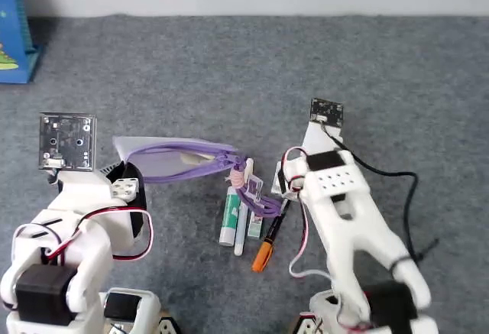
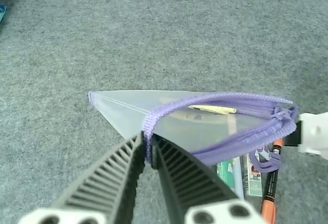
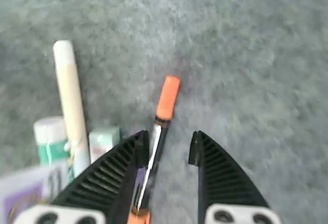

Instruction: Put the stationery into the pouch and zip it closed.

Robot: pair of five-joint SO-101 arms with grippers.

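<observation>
A clear pouch with a purple zipper hangs open above the table's middle. My left gripper is shut on the zipper edge at the pouch's left end. A pale yellow stick shows inside the pouch. Just right of its mouth lie a green-and-white tube, a white pen, a small green eraser and an orange-capped black pen. My right gripper is open low over that black pen, whose barrel runs along the inside of one finger. The white pen lies beside it.
Grey carpet covers the table. A blue box stands at the far left back corner. A black cable trails from the right arm. Open room lies behind the pouch and to the right.
</observation>
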